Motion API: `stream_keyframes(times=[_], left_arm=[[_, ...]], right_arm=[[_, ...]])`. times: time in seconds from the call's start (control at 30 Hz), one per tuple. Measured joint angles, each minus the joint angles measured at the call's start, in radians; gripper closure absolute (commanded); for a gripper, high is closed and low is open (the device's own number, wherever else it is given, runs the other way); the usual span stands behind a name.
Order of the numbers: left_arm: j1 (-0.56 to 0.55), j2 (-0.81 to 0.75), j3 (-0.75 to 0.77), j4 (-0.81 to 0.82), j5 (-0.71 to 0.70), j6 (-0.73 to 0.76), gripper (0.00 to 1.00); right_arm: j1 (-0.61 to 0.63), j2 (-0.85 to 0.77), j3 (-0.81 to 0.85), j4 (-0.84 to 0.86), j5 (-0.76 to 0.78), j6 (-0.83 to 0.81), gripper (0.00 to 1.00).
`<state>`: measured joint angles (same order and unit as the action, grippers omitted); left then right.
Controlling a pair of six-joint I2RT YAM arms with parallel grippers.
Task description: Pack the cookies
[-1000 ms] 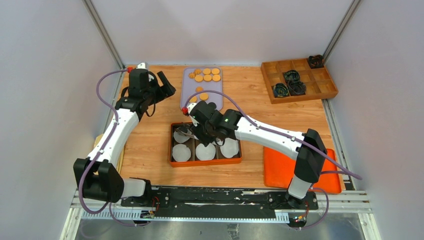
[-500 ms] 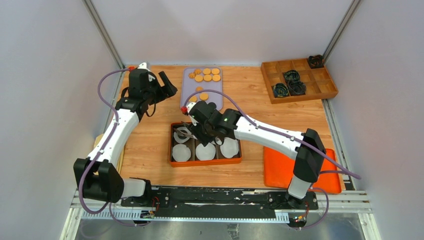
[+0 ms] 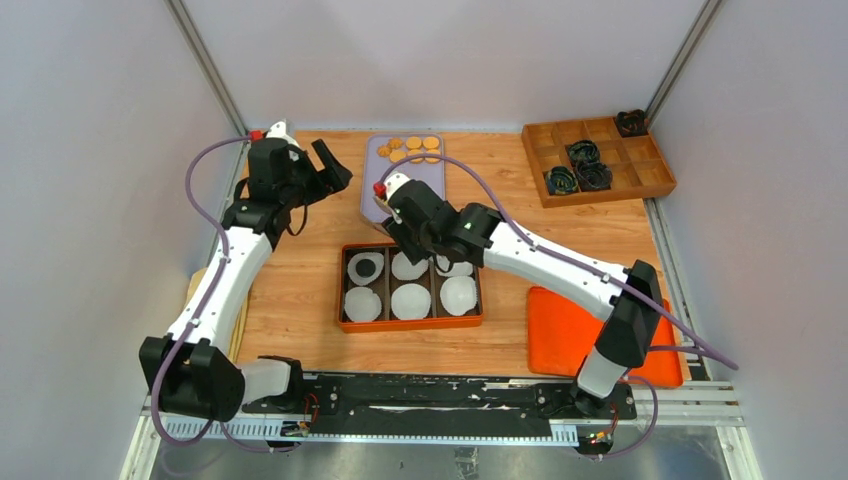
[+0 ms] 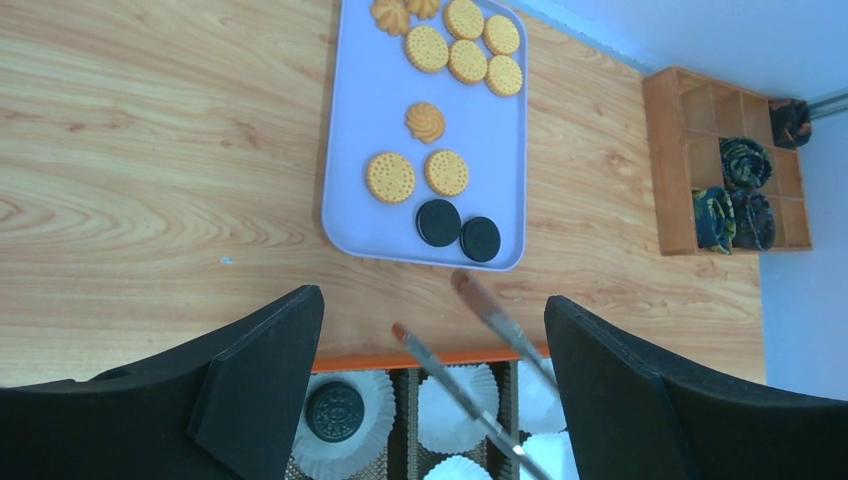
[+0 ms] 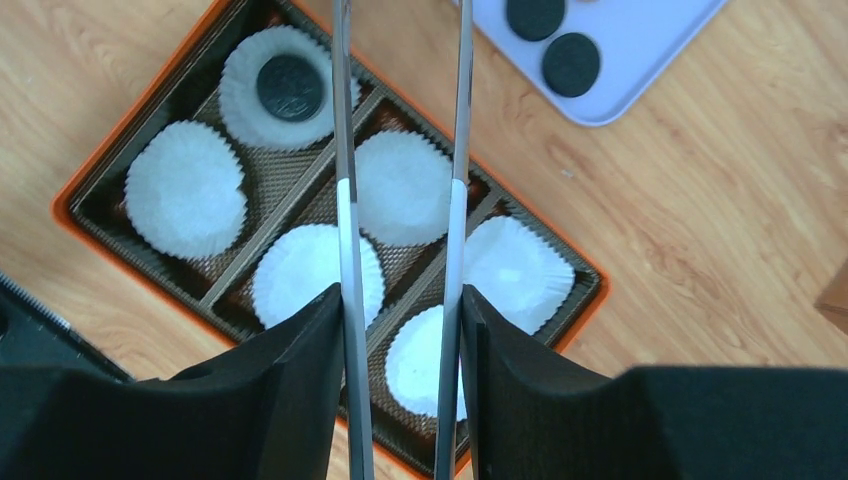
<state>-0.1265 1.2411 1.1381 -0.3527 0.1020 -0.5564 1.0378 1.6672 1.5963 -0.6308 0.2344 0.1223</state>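
Observation:
Several golden-orange cookies (image 3: 415, 148) lie on a lavender tray (image 3: 370, 180) at the back, also in the left wrist view (image 4: 447, 172). Two dark cookies (image 5: 571, 63) lie at the tray's near end. An orange box (image 3: 410, 325) holds white paper liners; one dark cookie (image 5: 290, 87) sits in its far left cell. My right gripper (image 3: 403, 232) holds metal tongs (image 5: 345, 200), whose arms are apart and empty, tips (image 4: 460, 283) between box and tray. My left gripper (image 4: 432, 300) is open and empty, above the table left of the tray.
A wooden compartment tray (image 3: 597, 160) with dark rolled items stands at the back right. An orange lid (image 3: 600, 335) lies at the front right. A wooden board (image 3: 200, 285) lies at the left edge. Grey walls and frame posts close the sides.
My right gripper has pulled the tongs back from the box's far left cell toward the tray; a dark cookie now shows in that liner. The left arm shifted slightly.

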Motion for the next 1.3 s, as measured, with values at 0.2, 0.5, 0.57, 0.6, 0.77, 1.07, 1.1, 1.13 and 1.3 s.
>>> stream_keyframes(times=[0.2, 0.5, 0.57, 0.6, 0.77, 1.07, 1.1, 1.13, 1.3], left_arm=[[0.0, -0.022, 0.0, -0.001, -0.005, 0.008, 0.1], [0.0, -0.022, 0.0, -0.013, -0.019, 0.025, 0.1], [0.0, -0.022, 0.0, -0.017, -0.023, 0.026, 0.1], [0.0, -0.022, 0.0, -0.018, -0.025, 0.027, 0.1], [0.0, -0.021, 0.0, -0.019, -0.028, 0.027, 0.1], [0.0, -0.018, 0.0, -0.023, -0.039, 0.028, 0.1], [0.0, -0.017, 0.0, -0.023, -0.039, 0.029, 0.1], [0.0, -0.016, 0.0, -0.024, -0.04, 0.029, 0.1], [0.0, -0.015, 0.0, -0.024, -0.041, 0.029, 0.1]], right_arm=[[-0.072, 0.072, 0.084, 0.021, 0.017, -0.017, 0.49], [-0.171, 0.293, 0.181, 0.064, -0.01, -0.021, 0.49], [-0.185, 0.322, 0.187, 0.062, -0.018, -0.021, 0.49], [-0.191, 0.334, 0.193, 0.063, -0.023, -0.022, 0.49], [-0.21, 0.373, 0.212, 0.066, -0.05, -0.019, 0.5], [-0.225, 0.424, 0.241, 0.09, -0.104, -0.006, 0.6], [-0.227, 0.427, 0.241, 0.091, -0.106, -0.003, 0.67], [-0.229, 0.427, 0.241, 0.091, -0.109, -0.002, 0.75], [-0.242, 0.428, 0.241, 0.093, -0.117, 0.018, 0.96]])
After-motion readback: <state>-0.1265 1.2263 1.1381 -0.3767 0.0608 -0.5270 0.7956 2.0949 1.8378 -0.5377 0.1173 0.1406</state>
